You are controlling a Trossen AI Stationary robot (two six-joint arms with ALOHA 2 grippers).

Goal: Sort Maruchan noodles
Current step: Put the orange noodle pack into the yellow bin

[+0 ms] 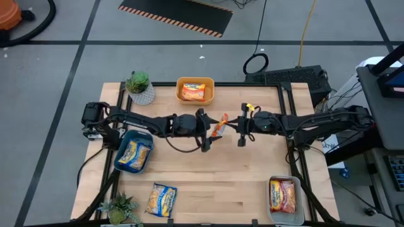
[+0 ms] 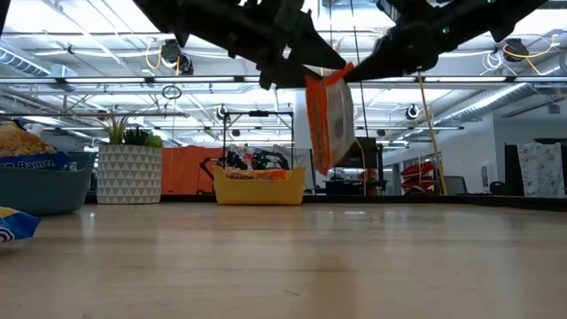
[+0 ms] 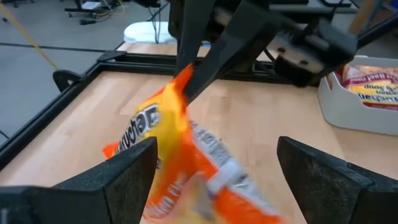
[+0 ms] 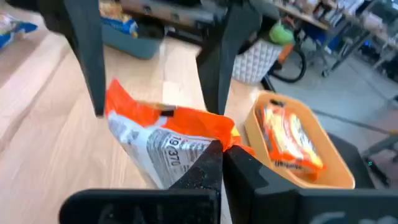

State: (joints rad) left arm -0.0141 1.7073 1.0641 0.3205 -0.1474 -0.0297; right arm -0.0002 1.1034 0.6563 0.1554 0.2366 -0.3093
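Two arms meeting above mid-bench (image 1: 252,183). Right gripper (image 1: 224,123) pinched tight on an orange noodle packet (image 1: 218,127), hanging in air; left gripper (image 1: 206,131) jaws wide, straddling it. Other packets in yellow bin (image 1: 195,91), blue bin (image 1: 133,154), white bin (image 1: 284,197).

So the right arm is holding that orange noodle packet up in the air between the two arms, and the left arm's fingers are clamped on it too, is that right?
Not quite. The right gripper does hold the orange noodle packet up in the air between the two arms, but the left gripper is not clamped on it: the left wrist view shows its fingers standing wide apart on either side of the packet.
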